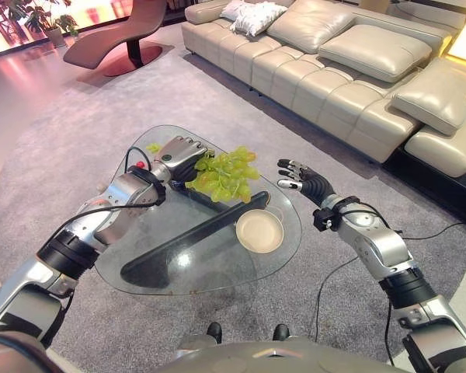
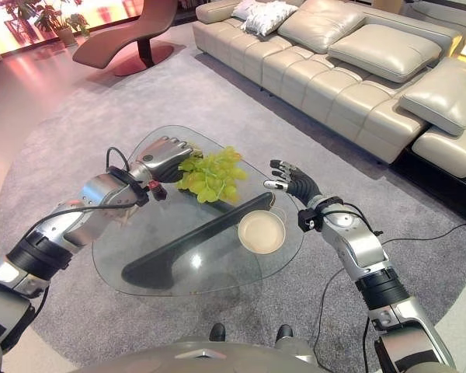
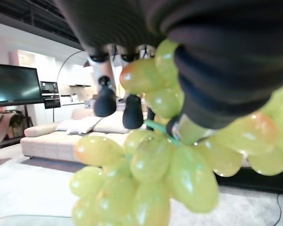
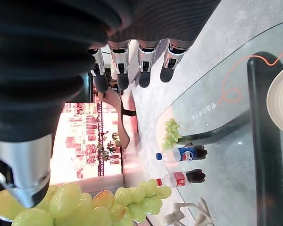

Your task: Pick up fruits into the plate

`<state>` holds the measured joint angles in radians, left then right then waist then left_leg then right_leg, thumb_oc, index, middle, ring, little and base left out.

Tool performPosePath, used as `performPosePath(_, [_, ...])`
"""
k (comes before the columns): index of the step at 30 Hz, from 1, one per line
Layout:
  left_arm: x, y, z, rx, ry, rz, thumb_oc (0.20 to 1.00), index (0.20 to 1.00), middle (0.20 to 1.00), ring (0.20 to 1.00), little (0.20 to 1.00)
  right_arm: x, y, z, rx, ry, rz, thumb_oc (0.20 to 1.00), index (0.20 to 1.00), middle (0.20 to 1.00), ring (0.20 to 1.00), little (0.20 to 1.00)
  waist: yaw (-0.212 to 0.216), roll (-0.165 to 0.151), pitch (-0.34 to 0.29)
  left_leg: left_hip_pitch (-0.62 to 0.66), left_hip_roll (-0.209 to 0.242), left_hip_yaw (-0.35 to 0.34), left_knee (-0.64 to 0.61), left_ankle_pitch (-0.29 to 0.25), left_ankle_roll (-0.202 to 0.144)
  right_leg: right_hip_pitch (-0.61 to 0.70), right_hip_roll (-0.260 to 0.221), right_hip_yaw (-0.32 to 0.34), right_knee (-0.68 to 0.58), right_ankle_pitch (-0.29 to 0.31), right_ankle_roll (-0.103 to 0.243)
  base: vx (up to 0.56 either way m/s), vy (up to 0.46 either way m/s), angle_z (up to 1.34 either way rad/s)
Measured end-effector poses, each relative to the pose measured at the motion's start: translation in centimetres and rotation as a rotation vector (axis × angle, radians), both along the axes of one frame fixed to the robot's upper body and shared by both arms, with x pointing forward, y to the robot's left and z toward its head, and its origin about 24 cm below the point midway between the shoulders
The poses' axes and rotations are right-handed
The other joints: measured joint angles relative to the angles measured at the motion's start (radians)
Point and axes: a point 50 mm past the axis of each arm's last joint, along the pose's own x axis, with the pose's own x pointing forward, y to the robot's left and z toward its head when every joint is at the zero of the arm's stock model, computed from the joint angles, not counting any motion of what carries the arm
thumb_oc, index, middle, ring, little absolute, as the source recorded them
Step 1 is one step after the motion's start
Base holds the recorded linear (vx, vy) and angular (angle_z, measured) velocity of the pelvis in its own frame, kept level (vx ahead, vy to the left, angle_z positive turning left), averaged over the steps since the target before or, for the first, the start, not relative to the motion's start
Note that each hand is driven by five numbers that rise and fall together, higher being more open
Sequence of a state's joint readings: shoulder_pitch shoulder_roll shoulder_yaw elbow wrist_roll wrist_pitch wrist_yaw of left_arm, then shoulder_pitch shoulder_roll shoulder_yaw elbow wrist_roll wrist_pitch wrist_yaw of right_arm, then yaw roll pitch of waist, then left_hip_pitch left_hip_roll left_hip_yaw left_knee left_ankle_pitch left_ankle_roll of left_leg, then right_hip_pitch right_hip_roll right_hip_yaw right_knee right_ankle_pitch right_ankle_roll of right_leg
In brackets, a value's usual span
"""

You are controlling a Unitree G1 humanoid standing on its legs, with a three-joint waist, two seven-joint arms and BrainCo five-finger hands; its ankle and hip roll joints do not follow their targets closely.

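Green grape bunch (image 1: 225, 175) is held up over the far part of the glass desk (image 2: 179, 260), in the left robot hand (image 1: 177, 154), fingers curled around its top. Left wrist view gives the close look: grapes (image 3: 151, 165) hang right under the dark cover, green stem visible between the fingertips (image 3: 104, 101) and the thumb. Head views show the bunch dangling off that hand toward the desk centre, apart from the plate.

Plate (image 1: 259, 231), round and cream, sits on the desk near its right edge, nothing on it. A dark bar-shaped support (image 1: 190, 237) runs diagonally under the glass, ending beside the plate.

Right robot hand (image 2: 289, 180) hovers off the desk's right edge, just beyond the plate, fingers straight and spread, holding nothing. Right wrist view confirms the straight fingers (image 4: 118, 66) and adds things the head views barely show: a second small grape cluster (image 4: 171, 133) at the desk's far-left edge, and two small bottles (image 4: 179, 165) standing next to it. In the left eye view that cluster (image 1: 153, 148) peeks out behind the left hand.

Beige sofa (image 1: 349, 70) and a red lounge chair (image 1: 120, 35) stand beyond on the grey rug.
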<state>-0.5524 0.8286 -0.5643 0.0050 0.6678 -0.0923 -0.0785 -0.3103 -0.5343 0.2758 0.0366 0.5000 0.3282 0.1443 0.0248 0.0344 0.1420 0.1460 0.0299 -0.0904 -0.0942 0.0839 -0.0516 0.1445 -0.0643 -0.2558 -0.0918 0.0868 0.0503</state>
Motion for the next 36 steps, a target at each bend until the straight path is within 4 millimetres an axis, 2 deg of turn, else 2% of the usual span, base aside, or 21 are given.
performPosePath(10, [-0.2,-1.0,0.5,0.014,-0.005,-0.044,0.2,0.2,0.2,0.2,0.2,-0.8,2.3,-1.0,0.126,0.144,0.181,1.0,1.0,1.0,1.0,1.0,0.003,0.0,-0.001,-0.002,-0.002,-0.004,0.0,0.001,0.0,0.0,-0.006,-0.004,0.0,0.0,0.0,0.0,0.001,0.01])
performPosePath(20, [0.2,-1.9,2.1,0.014,-0.058,-0.08,0.2,0.2,0.2,0.2,0.2,-1.5,3.4,-1.5,0.201,0.216,0.266,1.0,1.0,1.0,1.0,1.0,0.002,0.0,-0.001,-0.005,-0.011,-0.009,0.0,0.001,0.001,0.0,-0.009,-0.007,0.0,0.0,0.0,0.0,0.002,0.01])
performPosePath(26, [0.1,-2.2,1.9,0.014,-0.049,-0.086,0.2,0.2,0.2,0.2,0.2,-1.9,4.3,-1.9,0.221,0.26,0.31,1.0,1.0,1.0,1.0,1.0,0.002,0.0,-0.002,-0.005,-0.013,-0.008,0.0,0.001,0.001,0.0,-0.01,-0.007,0.0,0.0,0.0,0.0,0.0,0.0])
performPosePath(36, [-0.3,-3.2,0.4,0.096,0.001,-0.128,0.2,0.2,0.2,0.2,0.2,-2.1,4.6,-2.0,0.259,0.29,0.301,1.0,1.0,1.0,1.0,1.0,0.011,0.0,-0.002,-0.005,-0.014,-0.008,0.0,0.001,0.001,0.0,-0.01,-0.006,0.0,0.0,0.0,0.0,0.0,0.0])
